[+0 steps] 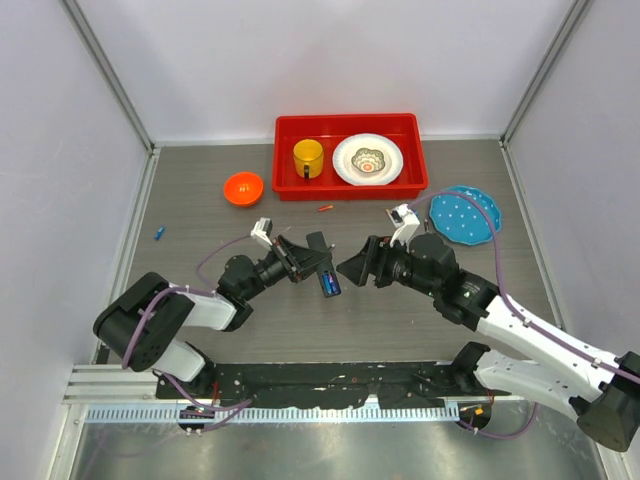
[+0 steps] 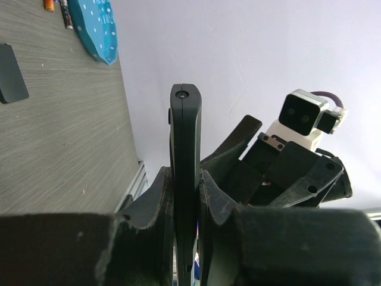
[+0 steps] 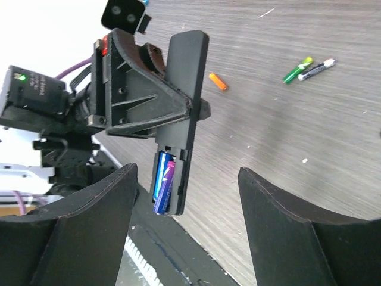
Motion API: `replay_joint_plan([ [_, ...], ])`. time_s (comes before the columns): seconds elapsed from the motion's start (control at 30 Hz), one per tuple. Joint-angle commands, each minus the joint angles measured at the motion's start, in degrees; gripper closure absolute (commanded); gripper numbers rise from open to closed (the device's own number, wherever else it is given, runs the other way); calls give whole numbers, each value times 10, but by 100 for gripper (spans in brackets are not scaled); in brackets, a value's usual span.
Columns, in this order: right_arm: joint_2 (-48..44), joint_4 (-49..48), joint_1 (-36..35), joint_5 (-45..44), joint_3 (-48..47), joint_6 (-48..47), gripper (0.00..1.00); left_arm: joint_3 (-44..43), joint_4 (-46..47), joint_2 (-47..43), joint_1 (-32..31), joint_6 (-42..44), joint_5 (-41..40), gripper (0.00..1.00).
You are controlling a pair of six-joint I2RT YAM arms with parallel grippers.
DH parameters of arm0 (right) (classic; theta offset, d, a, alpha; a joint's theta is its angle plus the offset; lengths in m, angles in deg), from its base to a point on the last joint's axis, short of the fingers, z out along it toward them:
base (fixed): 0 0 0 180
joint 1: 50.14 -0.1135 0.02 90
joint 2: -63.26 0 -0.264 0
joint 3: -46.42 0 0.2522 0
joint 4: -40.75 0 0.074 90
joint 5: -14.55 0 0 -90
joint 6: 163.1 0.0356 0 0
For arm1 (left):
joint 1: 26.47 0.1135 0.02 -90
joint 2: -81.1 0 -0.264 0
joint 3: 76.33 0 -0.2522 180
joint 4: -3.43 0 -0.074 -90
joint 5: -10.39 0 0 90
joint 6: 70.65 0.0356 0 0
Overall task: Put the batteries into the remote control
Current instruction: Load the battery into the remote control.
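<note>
Mid-frame the left gripper (image 2: 186, 190) is clamping the remote control (image 3: 186, 83); blue and purple batteries (image 3: 162, 182) are sitting in its compartment; the right gripper (image 1: 352, 268) is gaping wide just beside it

From the left wrist the remote control (image 2: 185, 143) shows only its thin edge, its lower end buried between the left end effector (image 2: 185, 185) fingers (image 2: 159, 199). Far left of the remote control a flat black piece (image 2: 12, 74) is cut by the frame; up-right of that piece the teal plate (image 2: 98, 33) and an orange battery (image 2: 51, 5) are clipped. From the right wrist, those fingers cover the remote control's middle, the batteries (image 3: 162, 182) in it show only partly, and the right end effector (image 3: 186, 174) fingers (image 3: 286, 232) run off the bottom. Overhead, a blue speck (image 1: 159, 233) far left of the remote control is too small to identify
</note>
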Motion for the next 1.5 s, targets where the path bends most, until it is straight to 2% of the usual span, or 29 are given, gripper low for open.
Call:
replay_joint_plan([
  [0.0,-9,-117,21,93,30,46,26,-28,147,9,2,-17,28,100],
  [0.2,5,-186,34,159,76,79,26,-29,146,5,3,-14,32,100],
  [0.5,26,-227,37,217,96,100,26,-31,147,3,2,-12,30,100],
  [0.67,29,-241,42,225,113,111,26,-32,147,1,2,-12,31,100],
  [1.47,61,-298,59,269,136,132,41,-30,147,-10,2,-13,34,100],
])
